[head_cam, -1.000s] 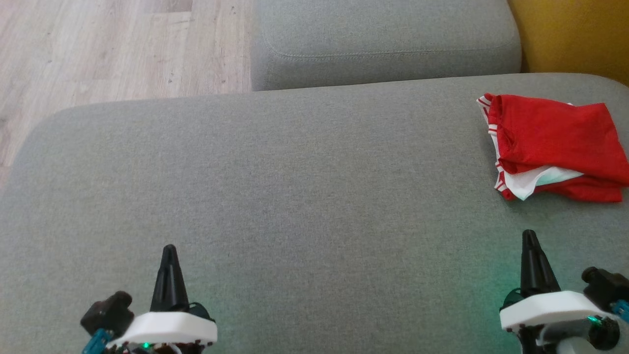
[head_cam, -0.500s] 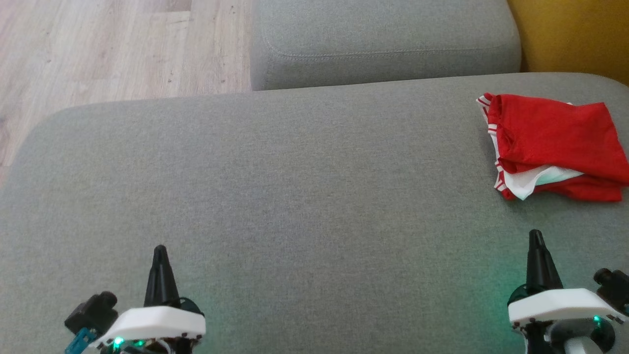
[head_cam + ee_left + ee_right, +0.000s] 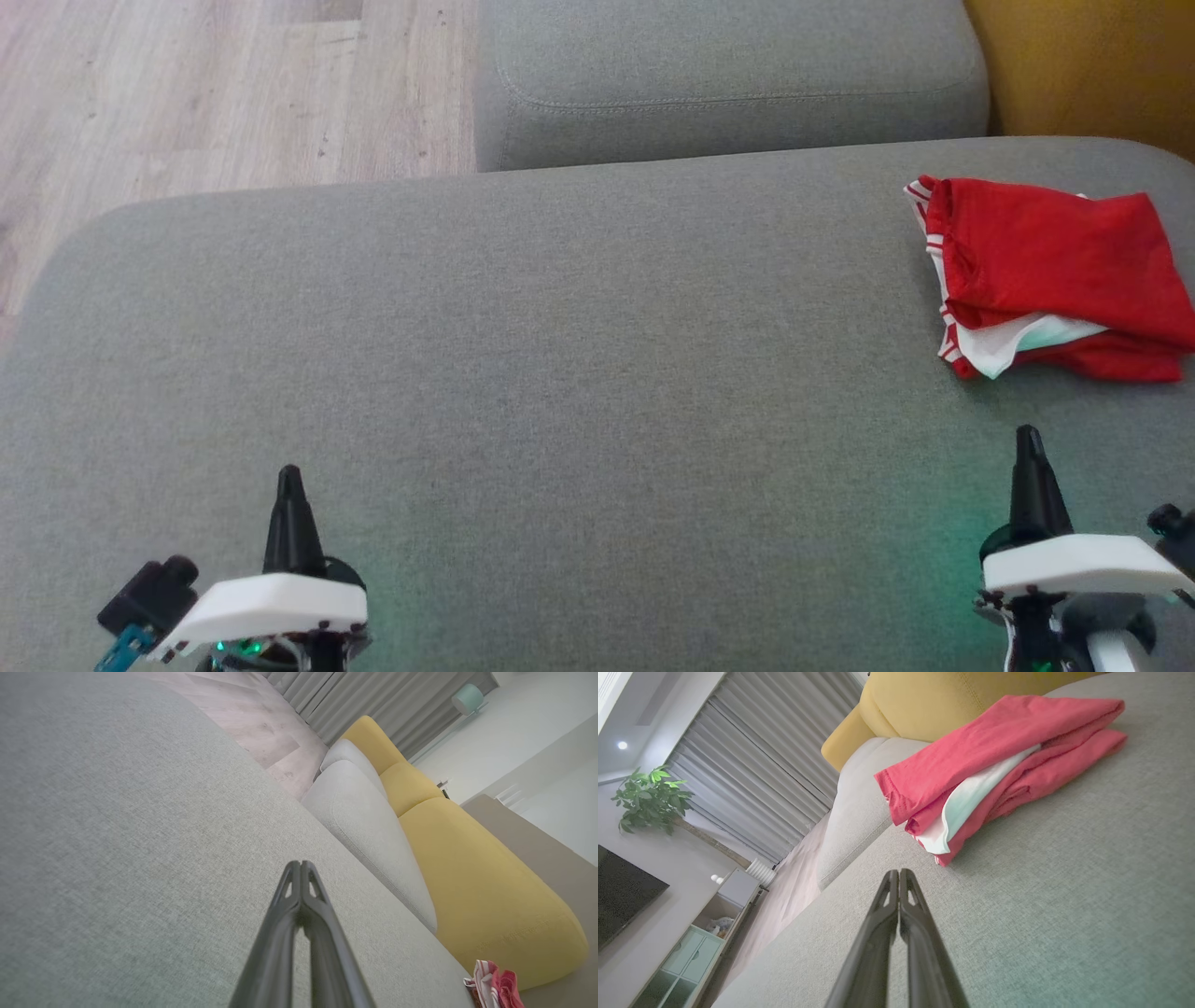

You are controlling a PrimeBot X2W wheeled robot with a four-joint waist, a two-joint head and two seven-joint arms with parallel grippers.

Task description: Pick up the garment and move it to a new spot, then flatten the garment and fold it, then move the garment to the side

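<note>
the folded red-and-white garment [image 3: 1046, 275] lies at the right edge of the frame on the grey sofa cushion [image 3: 560, 373]. left claw [image 3: 289, 478] and right claw [image 3: 1028, 439], at the lower corners, have fingers pressed together, holding nothing.

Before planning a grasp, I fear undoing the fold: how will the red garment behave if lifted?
The red garment looks thin and creased, so it would likely droop, and weigh little. Its loosely stacked layers would probably slide apart.
</note>
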